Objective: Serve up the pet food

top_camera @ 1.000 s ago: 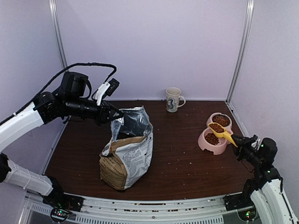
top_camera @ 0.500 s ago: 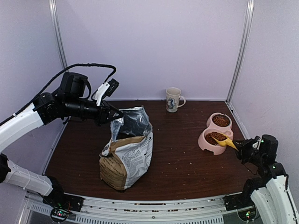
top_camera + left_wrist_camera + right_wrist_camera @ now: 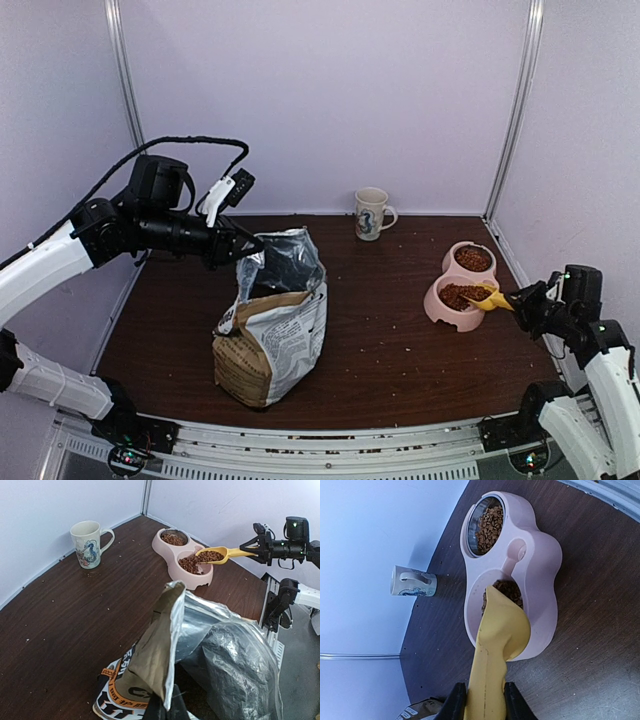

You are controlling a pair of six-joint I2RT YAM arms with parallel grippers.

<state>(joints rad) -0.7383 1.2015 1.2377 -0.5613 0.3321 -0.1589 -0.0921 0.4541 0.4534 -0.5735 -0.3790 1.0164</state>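
While both wells of the pink bowl [image 3: 540, 555] hold pet food [image 3: 489, 522], more sits untipped in the yellow scoop [image 3: 502, 630] above | right claw [image 3: 482, 697] clamps scoop handle | left claw [image 3: 167, 712] pinched shut on bag [image 3: 230, 660]

Matt kraft-paper bag [image 3: 285, 345], crinkled shiny foil lining [image 3: 235, 655], smooth pink plastic double bowl [image 3: 540, 560] with a metal insert [image 3: 468, 530], glossy yellow plastic scoop [image 3: 500, 630], glazed ceramic mug [image 3: 90, 545], dark wood-grain surface [image 3: 400, 350], dry, matt, rough pet food [image 3: 490, 522]
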